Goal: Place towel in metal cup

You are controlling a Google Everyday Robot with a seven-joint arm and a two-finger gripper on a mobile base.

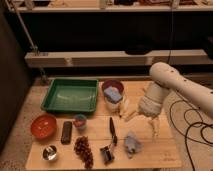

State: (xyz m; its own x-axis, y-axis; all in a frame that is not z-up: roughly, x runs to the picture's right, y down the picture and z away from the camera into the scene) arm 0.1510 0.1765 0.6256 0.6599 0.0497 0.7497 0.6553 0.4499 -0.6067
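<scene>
The towel (132, 143) is a small crumpled blue-grey cloth lying on the wooden table (160, 155) near its front right. The metal cup (49, 152) is a small shiny cup standing at the table's front left corner, far from the towel. My gripper (153, 128) hangs from the white arm (172, 82) on the right, pointing down at the table just above and to the right of the towel. It holds nothing that I can see.
A green tray (70, 95) is at the back left and a red bowl (43, 125) in front of it. A maroon bowl with a blue sponge (113, 92) is beside the tray. A small cup (80, 121), a dark block (66, 132), grapes (83, 149) and a black-handled tool (112, 131) lie between towel and cup.
</scene>
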